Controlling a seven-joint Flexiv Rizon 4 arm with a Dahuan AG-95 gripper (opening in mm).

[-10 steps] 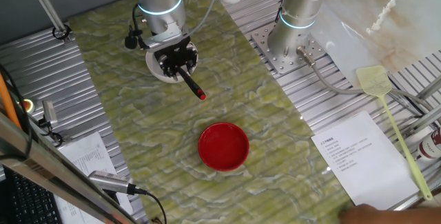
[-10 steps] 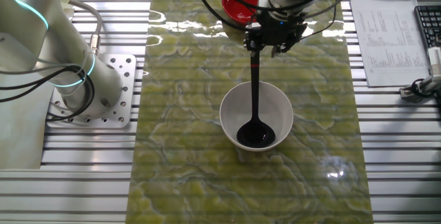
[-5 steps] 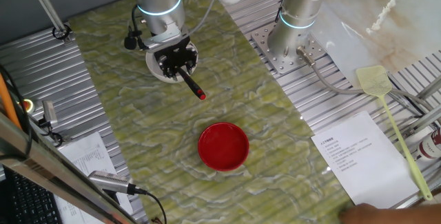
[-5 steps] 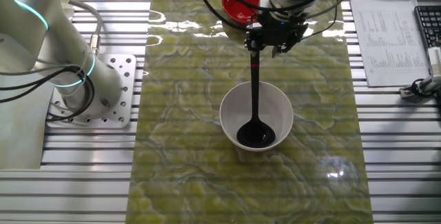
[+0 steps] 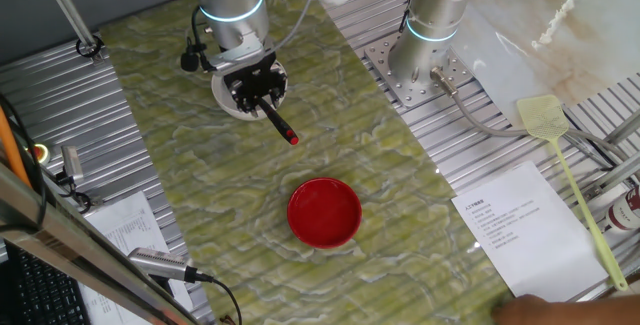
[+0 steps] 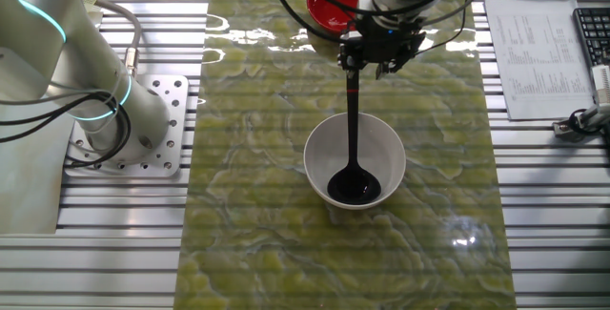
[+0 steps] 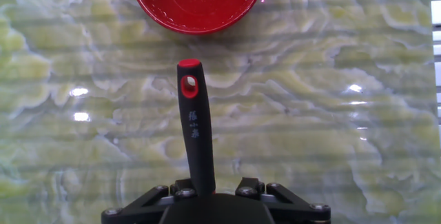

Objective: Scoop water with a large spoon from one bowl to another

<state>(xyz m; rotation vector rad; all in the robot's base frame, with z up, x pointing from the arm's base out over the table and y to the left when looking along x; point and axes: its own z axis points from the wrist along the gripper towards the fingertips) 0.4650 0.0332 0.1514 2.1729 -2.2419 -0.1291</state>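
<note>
My gripper [image 6: 380, 45] is shut on the handle of the black ladle [image 6: 353, 119]. It also shows from the other side [image 5: 258, 90] and in the hand view [image 7: 204, 191]. The ladle's round scoop [image 6: 354, 186] rests at the bottom of the white bowl [image 6: 381, 148], with the handle rising to the gripper. The red tip [image 5: 291, 138] of the handle sticks out past the gripper, and shows in the hand view [image 7: 189, 79]. The red bowl [image 5: 324, 212] sits apart on the mat, also seen at the far end [image 6: 329, 0] and at the top of the hand view [image 7: 198, 3].
A second robot arm's base [image 5: 425, 50] stands on a metal plate beside the green marbled mat [image 5: 400, 195]. A yellow fly swatter [image 5: 565, 165] and a paper sheet [image 5: 520, 225] lie to the right. A keyboard [image 6: 593, 33] and papers lie beyond the mat.
</note>
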